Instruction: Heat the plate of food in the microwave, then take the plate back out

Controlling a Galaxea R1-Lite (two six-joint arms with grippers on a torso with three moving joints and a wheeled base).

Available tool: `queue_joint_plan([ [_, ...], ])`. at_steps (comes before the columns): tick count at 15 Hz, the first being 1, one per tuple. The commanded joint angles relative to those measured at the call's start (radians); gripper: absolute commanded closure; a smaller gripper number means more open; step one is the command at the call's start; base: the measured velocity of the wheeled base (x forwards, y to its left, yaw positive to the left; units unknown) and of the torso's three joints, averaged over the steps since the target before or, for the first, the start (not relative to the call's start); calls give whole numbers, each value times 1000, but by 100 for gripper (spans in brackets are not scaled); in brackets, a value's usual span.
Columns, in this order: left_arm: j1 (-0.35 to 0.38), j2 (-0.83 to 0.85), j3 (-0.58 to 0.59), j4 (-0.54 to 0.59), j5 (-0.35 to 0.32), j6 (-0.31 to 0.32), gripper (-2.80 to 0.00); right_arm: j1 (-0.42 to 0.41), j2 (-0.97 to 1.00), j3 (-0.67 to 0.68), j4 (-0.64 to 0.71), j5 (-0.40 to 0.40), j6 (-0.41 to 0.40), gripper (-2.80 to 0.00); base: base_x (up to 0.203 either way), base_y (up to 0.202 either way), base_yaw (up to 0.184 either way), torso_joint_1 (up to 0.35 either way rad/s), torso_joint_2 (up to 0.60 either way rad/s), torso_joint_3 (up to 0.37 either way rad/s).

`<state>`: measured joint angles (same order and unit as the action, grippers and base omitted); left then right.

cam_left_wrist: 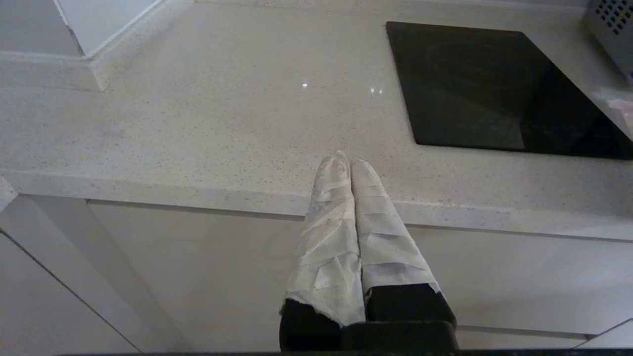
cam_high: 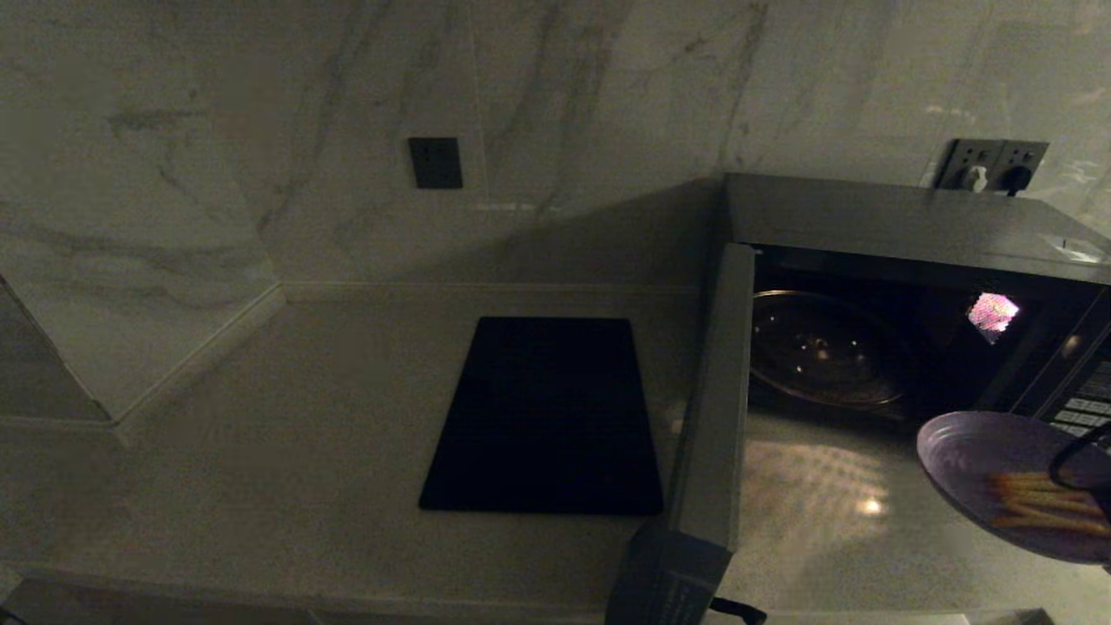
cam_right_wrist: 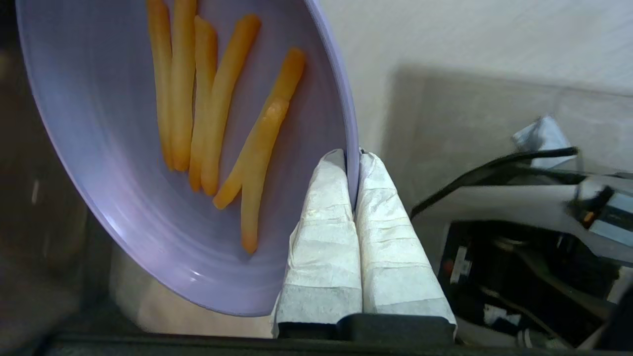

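Pale lilac plate of food (cam_right_wrist: 118, 207), round, shallow, carrying orange-tan sticks (cam_right_wrist: 217, 123). Held in the air in front of the microwave (cam_high: 903, 260), outside the cavity, above the counter (cam_high: 286, 434).

Right gripper (cam_right_wrist: 353, 157): tape-wrapped fingers (cam_right_wrist: 326, 232) closed tight on the plate's rim, one finger on each face, with only the rim's thickness between them. Plate is tilted in the head view, its hollow face turned toward the camera. The sticks lie roughly parallel, long axes running more or less alongside the plate's held edge.

Microwave: door (cam_high: 712, 408) swung wide open, standing edge-on between the cavity and the black slab (cam_high: 547, 417). Glass turntable (cam_high: 825, 347) bare; a lit patch shows on the inner wall.

Left gripper (cam_left_wrist: 350, 162): fingers pressed together, holding nothing, hanging over the counter's front edge, apart from the black slab.
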<state>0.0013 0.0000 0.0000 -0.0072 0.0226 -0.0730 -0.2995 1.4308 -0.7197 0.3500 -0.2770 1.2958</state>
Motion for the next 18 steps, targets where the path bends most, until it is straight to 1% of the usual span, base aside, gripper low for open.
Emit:
queue_joint_plan([
  [1, 0, 1, 0, 0, 0, -1, 0, -144, -22, 20, 1, -1, -32, 0, 0, 0, 0, 0, 0, 0],
  [4, 0, 0, 0, 0, 0, -1, 0, -319, -23, 26, -13, 2, -102, 0, 0, 0, 0, 0, 0, 0],
  [5, 0, 1, 0, 0, 0, -1, 0, -371, -14, 31, -38, 4, -127, 0, 0, 0, 0, 0, 0, 0],
  [7, 0, 2, 0, 0, 0, -1, 0, -474, 46, 46, -159, 13, -178, 0, 0, 0, 0, 0, 0, 0],
  [8, 0, 0, 0, 0, 0, -1, 0, -525, 85, 52, -221, 31, -212, 0, 0, 0, 0, 0, 0, 0],
  [10, 0, 2, 0, 0, 0, -1, 0, -613, 164, 54, -319, 98, -294, 0, 0, 0, 0, 0, 0, 0],
  [14, 0, 1, 0, 0, 0, -1, 0, -710, 287, 50, -461, 206, -426, 0, 0, 0, 0, 0, 0, 0],
  [16, 0, 1, 0, 0, 0, -1, 0, -744, 322, 48, -483, 250, -469, 0, 0, 0, 0, 0, 0, 0],
  [18, 0, 1, 0, 0, 0, -1, 0, -760, 350, 48, -489, 269, -481, 0, 0, 0, 0, 0, 0, 0],
])
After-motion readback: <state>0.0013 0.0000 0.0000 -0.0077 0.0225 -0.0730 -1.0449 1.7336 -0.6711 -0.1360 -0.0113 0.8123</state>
